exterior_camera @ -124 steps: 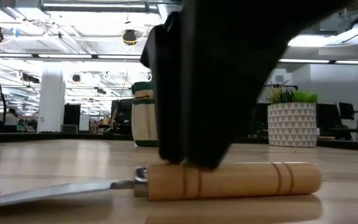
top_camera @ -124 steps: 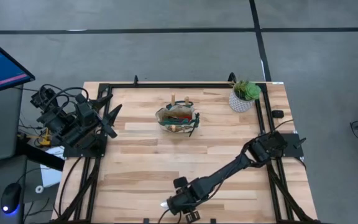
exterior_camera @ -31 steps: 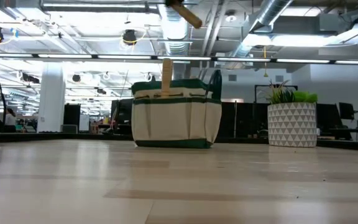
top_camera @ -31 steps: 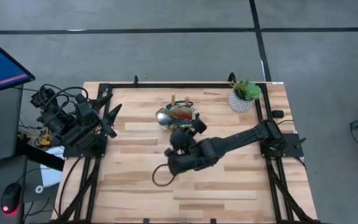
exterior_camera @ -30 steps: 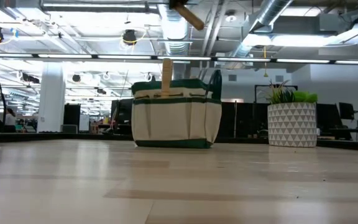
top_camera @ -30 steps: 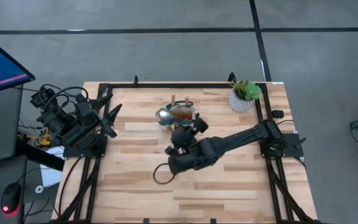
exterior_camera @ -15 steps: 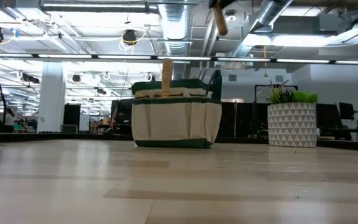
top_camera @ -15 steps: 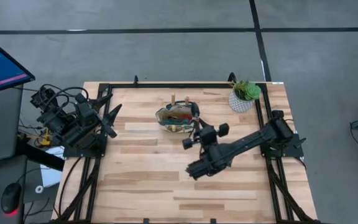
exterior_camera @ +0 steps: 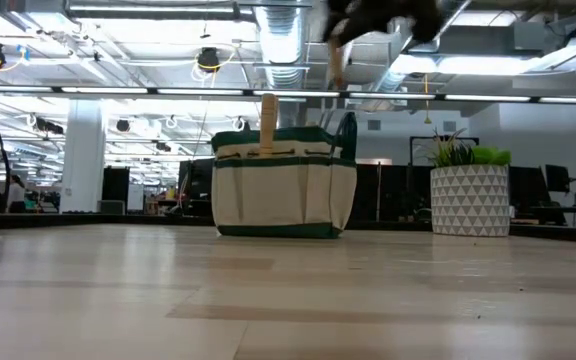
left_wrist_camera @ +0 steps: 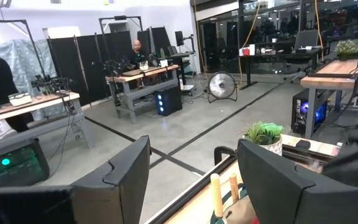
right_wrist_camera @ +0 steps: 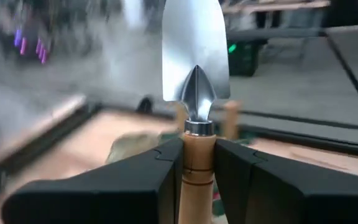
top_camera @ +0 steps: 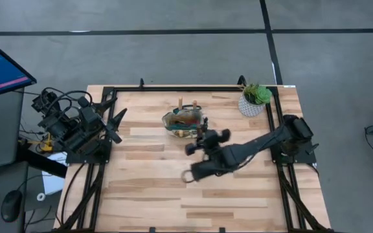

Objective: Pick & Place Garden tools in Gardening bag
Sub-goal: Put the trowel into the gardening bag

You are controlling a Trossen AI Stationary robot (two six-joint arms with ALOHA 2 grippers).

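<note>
Two wooden handles (left_wrist_camera: 222, 194) were seen standing between the parted fingers (left_wrist_camera: 283, 180) of the left gripper (left_wrist_camera: 194, 180) — a potted plant (left_wrist_camera: 263, 135) beyond, people at workbenches (left_wrist_camera: 143, 74) farther off.

You have the gardening bag (top_camera: 185, 122) standing upright toward the back of the worktop (top_camera: 141, 194), near its middle: a small beige fabric tote with dark green trim along its rim and base and a green handle. Two light wooden handles (top_camera: 187, 103) stick up out of its mouth, and something red lies inside. One trowel (right_wrist_camera: 195, 74) is off the worktop, clamped by its wooden handle between the right end effector's (right_wrist_camera: 197, 163) fingers (right_wrist_camera: 160, 167), its shiny silver blade pointing up. From table height you see only its handle hanging above the bag's right side.
</note>
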